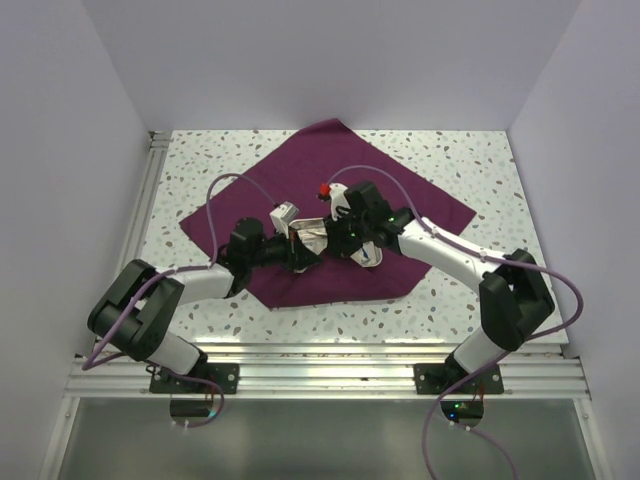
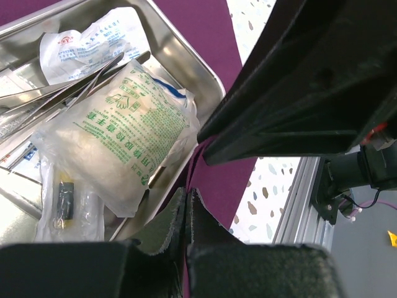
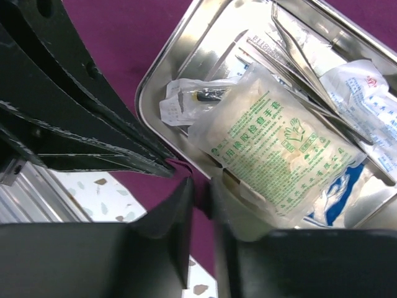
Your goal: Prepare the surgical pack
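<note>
The left pincer (image 2: 186, 198) pinches the purple cloth tight and the right pincer (image 3: 201, 186) is closing on it, the two almost touching, with the shiny tray (image 2: 186, 54) of white packets (image 2: 124, 136) just beyond them.

One purple cloth (image 1: 330, 150) on one speckled table (image 1: 480, 160). One steel tray (image 2: 186, 56) on the cloth. Inside the tray: one large glove packet (image 2: 124, 136) with green print, one white sachet (image 2: 74, 46) with red print, one small clear packet (image 2: 62, 198), and at least two slim metal instruments (image 3: 304, 59). Packets underneath cannot be counted. Two grippers: the left gripper (image 2: 186, 205) and the right gripper (image 3: 201, 192).
</note>
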You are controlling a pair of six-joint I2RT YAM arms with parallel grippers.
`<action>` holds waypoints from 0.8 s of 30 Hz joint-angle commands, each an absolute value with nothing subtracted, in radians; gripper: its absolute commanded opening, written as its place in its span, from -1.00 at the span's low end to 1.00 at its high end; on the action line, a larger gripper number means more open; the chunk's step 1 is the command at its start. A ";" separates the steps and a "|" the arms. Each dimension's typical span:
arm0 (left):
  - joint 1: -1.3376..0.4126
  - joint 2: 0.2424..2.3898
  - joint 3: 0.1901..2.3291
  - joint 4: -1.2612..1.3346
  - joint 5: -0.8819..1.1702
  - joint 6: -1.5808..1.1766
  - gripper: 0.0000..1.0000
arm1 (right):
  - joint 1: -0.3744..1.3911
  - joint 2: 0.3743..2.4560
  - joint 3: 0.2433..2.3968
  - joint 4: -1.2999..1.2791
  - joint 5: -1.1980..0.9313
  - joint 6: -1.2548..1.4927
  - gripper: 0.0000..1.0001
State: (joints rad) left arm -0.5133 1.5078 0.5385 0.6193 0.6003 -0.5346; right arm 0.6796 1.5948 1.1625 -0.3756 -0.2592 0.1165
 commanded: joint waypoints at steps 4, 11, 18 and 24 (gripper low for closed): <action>-0.518 1.489 0.572 0.646 0.586 -0.529 -1.00 | 0.667 1.611 1.210 -0.357 -0.230 0.126 -1.00; -0.517 1.414 0.633 0.387 0.304 -0.514 -0.22 | 0.630 1.701 1.325 -0.391 -0.227 0.138 -1.00; -0.517 1.345 0.719 0.152 0.006 -0.514 0.30 | 0.580 1.824 1.463 -0.420 -0.247 0.127 -1.00; -0.515 1.518 0.886 -0.046 -0.130 -0.508 0.31 | 0.555 1.887 1.519 -0.442 -0.271 0.121 -1.00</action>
State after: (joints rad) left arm -0.5133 1.4307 0.7818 0.1116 0.0025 -0.5293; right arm 0.5659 1.8790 1.4605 -0.4129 -0.2531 0.1299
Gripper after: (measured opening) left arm 0.664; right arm 0.015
